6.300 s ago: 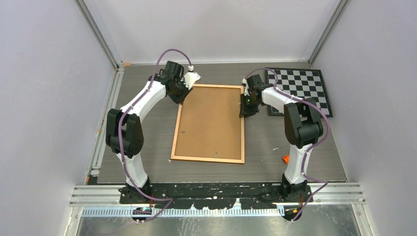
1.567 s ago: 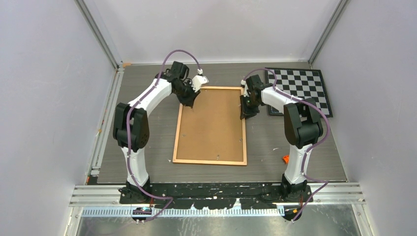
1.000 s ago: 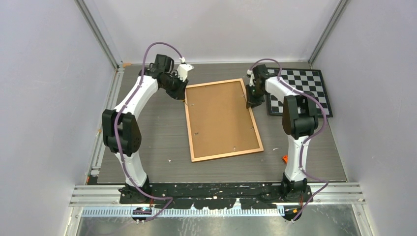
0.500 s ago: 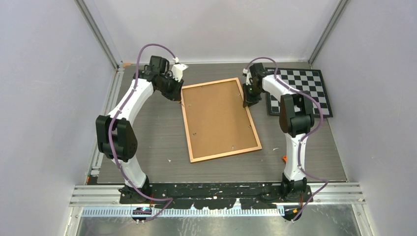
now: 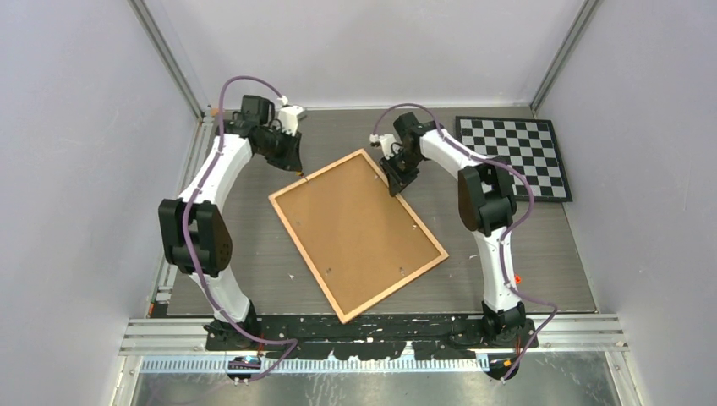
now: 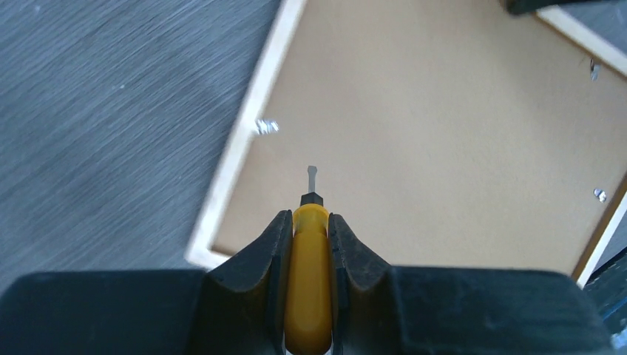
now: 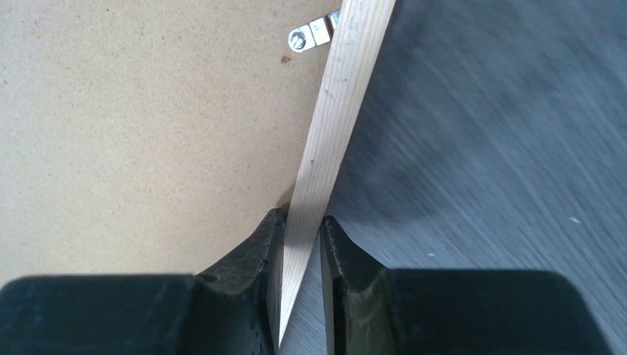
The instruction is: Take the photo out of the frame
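Observation:
The frame (image 5: pixel 358 231) lies face down on the table, turned diagonally, its brown fibreboard back up with small metal clips (image 7: pixel 310 34). The photo is hidden under the backing. My right gripper (image 5: pixel 396 179) is shut on the frame's wooden border (image 7: pixel 330 122) near its far corner. My left gripper (image 5: pixel 295 166) is shut on a yellow-handled screwdriver (image 6: pixel 310 277), held just above the frame's far-left edge; its metal tip (image 6: pixel 311 175) points over the backing board (image 6: pixel 444 133), near a clip (image 6: pixel 266 126).
A black-and-white checkerboard (image 5: pixel 514 156) lies at the back right of the grey table (image 5: pixel 524 254). Grey walls enclose the table on three sides. A small orange bit (image 5: pixel 517 279) sits by the right arm.
The right gripper has swung the frame's far end leftward, turning the frame counter-clockwise to a diagonal. The left gripper has risen a little with the screwdriver.

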